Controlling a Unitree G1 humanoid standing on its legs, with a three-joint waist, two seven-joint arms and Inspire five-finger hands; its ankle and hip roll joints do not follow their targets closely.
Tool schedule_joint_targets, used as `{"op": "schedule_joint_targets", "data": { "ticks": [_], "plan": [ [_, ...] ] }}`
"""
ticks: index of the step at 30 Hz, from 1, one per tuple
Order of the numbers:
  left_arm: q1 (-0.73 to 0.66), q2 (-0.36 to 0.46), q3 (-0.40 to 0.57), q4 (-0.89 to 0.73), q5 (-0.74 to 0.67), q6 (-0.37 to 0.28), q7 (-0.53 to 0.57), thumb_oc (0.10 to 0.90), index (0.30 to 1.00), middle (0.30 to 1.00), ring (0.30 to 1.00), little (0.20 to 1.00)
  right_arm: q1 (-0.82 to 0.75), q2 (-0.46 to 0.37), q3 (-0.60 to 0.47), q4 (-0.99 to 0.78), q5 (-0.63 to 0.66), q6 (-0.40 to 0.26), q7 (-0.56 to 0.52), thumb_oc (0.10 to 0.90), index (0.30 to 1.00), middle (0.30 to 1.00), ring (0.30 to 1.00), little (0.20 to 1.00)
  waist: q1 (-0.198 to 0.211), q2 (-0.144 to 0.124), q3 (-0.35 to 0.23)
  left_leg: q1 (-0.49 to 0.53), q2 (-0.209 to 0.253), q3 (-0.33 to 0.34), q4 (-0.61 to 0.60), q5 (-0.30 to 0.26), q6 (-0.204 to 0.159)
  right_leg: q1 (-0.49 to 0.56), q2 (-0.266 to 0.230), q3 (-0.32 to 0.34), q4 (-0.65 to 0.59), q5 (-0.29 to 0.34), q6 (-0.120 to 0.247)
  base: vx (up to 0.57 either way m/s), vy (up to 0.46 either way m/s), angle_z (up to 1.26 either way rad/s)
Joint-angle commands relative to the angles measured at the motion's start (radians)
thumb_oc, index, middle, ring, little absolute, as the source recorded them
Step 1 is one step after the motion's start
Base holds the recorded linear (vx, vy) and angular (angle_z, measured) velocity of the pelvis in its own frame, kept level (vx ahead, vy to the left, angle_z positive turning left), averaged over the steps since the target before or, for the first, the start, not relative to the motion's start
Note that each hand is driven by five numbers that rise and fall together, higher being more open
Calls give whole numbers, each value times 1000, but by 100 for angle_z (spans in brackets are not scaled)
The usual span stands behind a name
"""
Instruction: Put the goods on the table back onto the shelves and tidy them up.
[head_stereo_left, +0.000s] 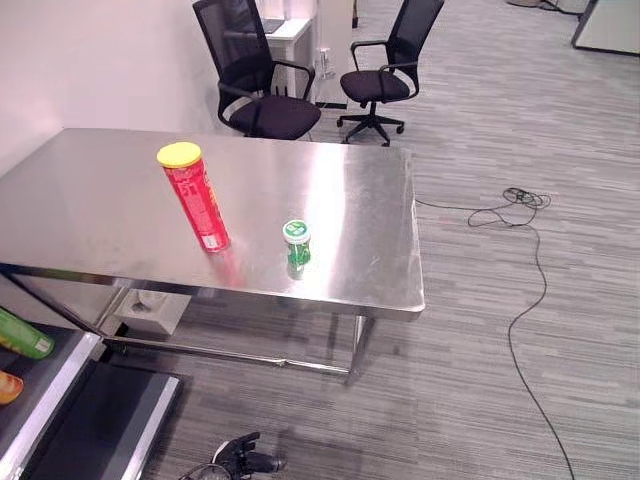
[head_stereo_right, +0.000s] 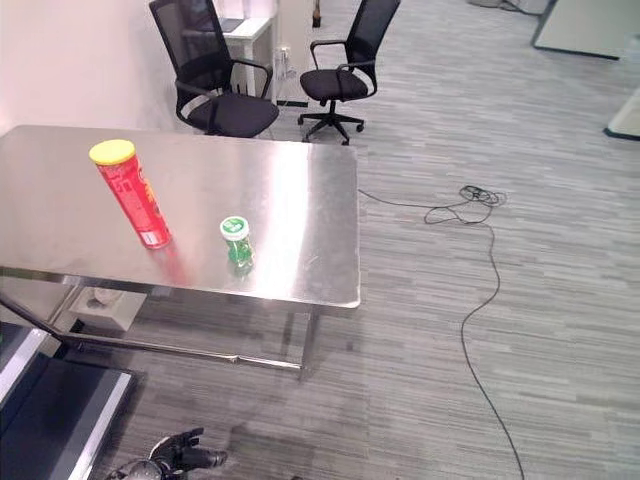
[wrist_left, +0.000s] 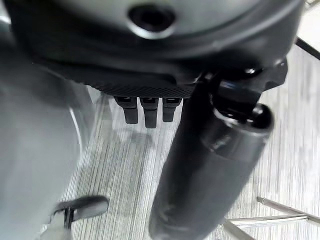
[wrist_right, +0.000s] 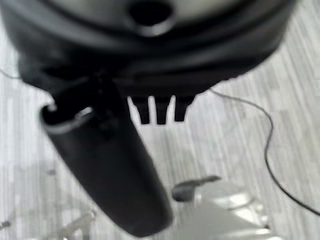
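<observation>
A red crisp tube (head_stereo_left: 196, 197) with a yellow lid is standing upright on the steel table (head_stereo_left: 90, 190). A small green-lidded jar (head_stereo_left: 296, 244) is standing just beside it.

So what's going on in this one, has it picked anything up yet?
Not yet. A red tube with a yellow lid and a small green jar stand upright and apart on the steel table, untouched. The left hand and right hand hang low over the floor, open, holding nothing.
</observation>
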Motion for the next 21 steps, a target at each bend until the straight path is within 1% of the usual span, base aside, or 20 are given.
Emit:
{"op": "schedule_joint_targets", "data": {
  "ticks": [1, 2, 3, 6, 7, 8, 9, 10, 11, 12, 13, 14, 15, 16, 17, 18, 19, 20, 21],
  "plan": [
    [-34, 22, 60, -10, -24, -34, 23, 800, 900, 900, 900, 900, -26, -10, -28, -10, -20, -9, -7, 800, 900, 900, 900, 900, 6, 0, 18, 13, -96, 61, 31, 1, 46, 104, -201, 29, -39, -24, 153, 485, 489, -5],
    [-39, 31, 64, -11, -30, -34, 22, 800, 900, 900, 900, 900, -25, -7, -33, -13, -15, -7, -6, 800, 900, 900, 900, 900, 6, -4, 6, 6, -117, 66, 45, -9, 51, 112, -228, 26, -44, -5, 165, 516, 547, 3],
    [-48, 42, 63, -18, -28, -37, 26, 800, 900, 900, 900, 900, -28, 6, -33, -31, -1, -5, 2, 800, 900, 900, 900, 900, 5, -16, 0, 12, -159, 80, 57, -30, 67, 96, -268, 44, -26, 44, 186, 375, 443, 6],
    [-62, 49, 38, -26, 7, -38, 32, 800, 900, 900, 900, 900, -51, 10, -30, -44, -2, -5, -4, 800, 900, 900, 900, 900, 6, -31, -4, 11, -227, 100, 58, -67, 107, 47, -323, 67, 13, 151, 210, 200, 376, -13],
    [-70, 50, 28, -25, 23, -36, 35, 800, 900, 900, 900, 900, -60, 16, -31, -60, 0, -7, -9, 800, 900, 900, 900, 900, 1, -36, 0, 21, -270, 112, 42, -87, 134, 5, -345, 85, 59, 220, 213, 140, 431, -16],
    [-73, 52, 24, -26, 29, -35, 35, 800, 900, 900, 900, 900, -63, 14, -32, -64, 0, -8, -13, 800, 900, 900, 900, 900, -6, -36, 8, 36, -297, 113, 29, -102, 151, -15, -354, 88, 101, 258, 208, 89, 317, -14],
    [-73, 52, 24, -26, 29, -35, 34, 800, 900, 900, 900, 900, -64, 14, -32, -64, 0, -8, -13, 800, 900, 900, 900, 900, -4, -35, 6, 33, -295, 115, 29, -100, 151, -19, -353, 91, 100, 260, 208, 85, 296, -10],
    [-76, 56, 26, -30, 30, -34, 37, 800, 900, 900, 900, 900, -65, 8, -50, -68, 22, -13, -25, 800, 900, 900, 900, 900, -16, -31, 26, 61, -326, 126, 14, -119, 172, -61, -365, 82, 174, 329, 192, 46, 181, -7],
    [-76, 56, 26, -30, 30, -34, 37, 800, 900, 900, 900, 900, -66, 8, -50, -68, 22, -13, -25, 800, 900, 900, 900, 900, -15, -31, 26, 61, -326, 127, 14, -120, 173, -62, -365, 84, 174, 329, 193, 82, 266, -6],
    [-78, 60, 27, -29, 35, -32, 36, 800, 900, 900, 900, 900, -65, 4, -68, -72, 42, -18, -34, 800, 900, 900, 900, 900, -21, -28, 36, 72, -335, 139, 7, -129, 180, -76, -367, 61, 203, 343, 183, 59, 165, -3],
    [-81, 64, 25, -26, 38, -29, 35, 800, 900, 900, 900, 900, -62, -2, -88, -82, 59, -25, -45, 800, 900, 900, 900, 900, -28, -24, 44, 81, -340, 150, 7, -143, 184, -96, -361, 32, 231, 342, 182, 77, 208, -10],
    [-80, 64, 21, -27, 43, -26, 35, 800, 900, 900, 900, 900, -55, -3, -99, -91, 69, -32, -55, 800, 900, 900, 900, 900, -37, -20, 47, 86, -338, 153, 7, -150, 185, -116, -340, 23, 259, 319, 181, 124, 226, -32],
    [-84, 66, 10, -29, 60, -29, 35, 800, 900, 900, 900, 900, -14, -5, -127, -125, 113, -53, -60, 800, 900, 900, 900, 900, -68, -6, 59, 98, -316, 161, 7, -152, 179, -171, -237, 28, 274, 174, 150, 113, 155, -36],
    [-90, 68, 7, -30, 62, -33, 32, 800, 900, 900, 900, 900, 3, -11, -142, -131, 126, -62, -60, 800, 900, 900, 900, 900, -80, -6, 68, 99, -312, 164, 7, -154, 173, -190, -192, 35, 254, 120, 150, 96, 108, -41],
    [-90, 68, 7, -30, 62, -33, 32, 800, 900, 900, 900, 900, 3, -11, -142, -131, 126, -62, -60, 800, 900, 900, 900, 900, -79, -6, 69, 100, -312, 164, 7, -154, 172, -190, -192, 35, 255, 119, 149, 56, -23, -17],
    [-95, 71, -7, -24, 77, -31, 24, 800, 900, 900, 900, 900, 35, -18, -162, -134, 138, -74, -68, 800, 900, 900, 900, 900, -92, -19, 86, 114, -317, 178, 7, -166, 166, -195, -153, -1, 171, 95, 162, 141, -19, 0],
    [-102, 66, -17, -18, 90, -35, 27, 800, 900, 900, 900, 900, 62, -14, -165, -141, 128, -77, -70, 800, 900, 900, 900, 900, -96, -24, 83, 133, -327, 180, 7, -201, 160, -175, -162, -29, 118, 96, 187, 142, -15, 15],
    [-101, 66, -17, -18, 91, -35, 27, 800, 900, 900, 900, 900, 64, -13, -165, -141, 128, -77, -71, 800, 900, 900, 900, 900, -97, -24, 84, 135, -327, 179, 7, -202, 160, -171, -162, -30, 116, 96, 188, 135, -13, 14],
    [-101, 65, -21, -20, 98, -39, 28, 800, 900, 900, 900, 900, 94, -7, -167, -139, 123, -76, -69, 800, 900, 900, 900, 900, -98, -30, 79, 142, -327, 180, 7, -203, 159, -152, -152, -19, 79, 96, 184, -15, -83, 8]
  ]
}}
